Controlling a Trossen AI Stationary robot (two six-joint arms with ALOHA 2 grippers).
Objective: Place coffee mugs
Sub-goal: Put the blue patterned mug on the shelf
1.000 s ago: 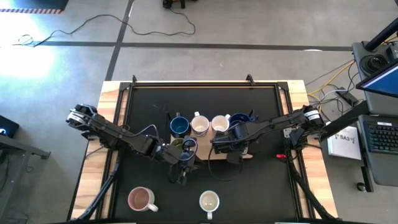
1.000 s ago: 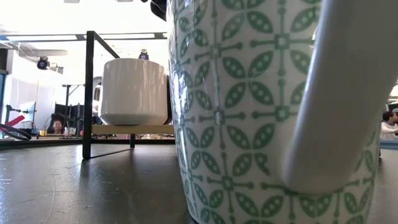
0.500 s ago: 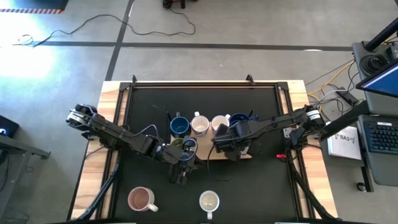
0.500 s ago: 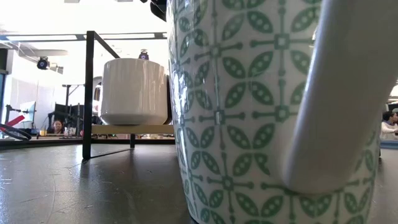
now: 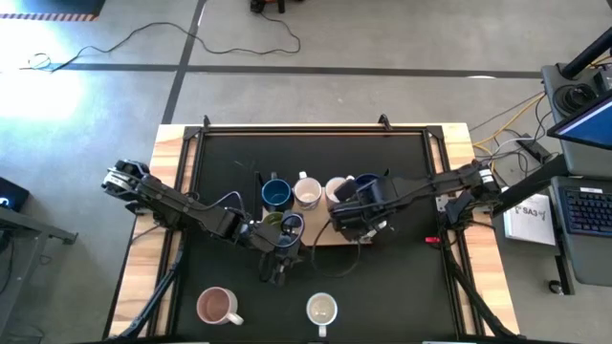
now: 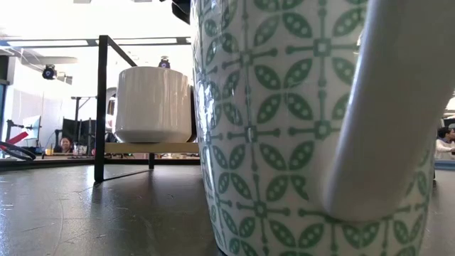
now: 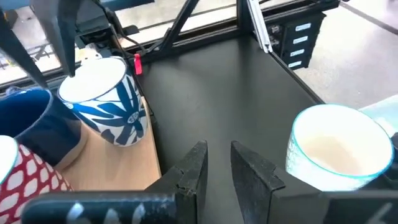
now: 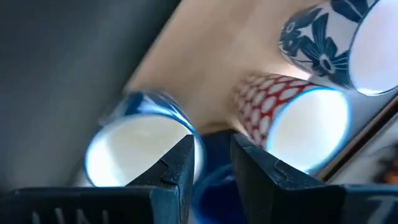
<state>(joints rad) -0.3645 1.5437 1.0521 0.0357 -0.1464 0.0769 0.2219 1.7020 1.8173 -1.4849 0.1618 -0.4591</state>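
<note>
right gripper (image 5: 356, 212) hovering over mugs on the wooden board (image 5: 378, 236), fingers slightly apart, empty; left gripper (image 5: 284, 250) likewise parted near olive mug (image 5: 272, 223).

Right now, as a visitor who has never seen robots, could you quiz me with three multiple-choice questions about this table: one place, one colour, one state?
1. Where is the right gripper?
A. over a blue-and-white mug on the wooden board
B. at the table's front edge
C. off the table

2. What colour is the pattern on the mug nearest the low camera?
A. red
B. green
C. black

3. The left gripper is:
A. shut on a mug
B. open and empty
C. out of view

Answers:
1 A, its wrist view looks onto that mug.
2 B, green pattern fills the low view.
3 B, bare mat shows between its fingers.
</note>
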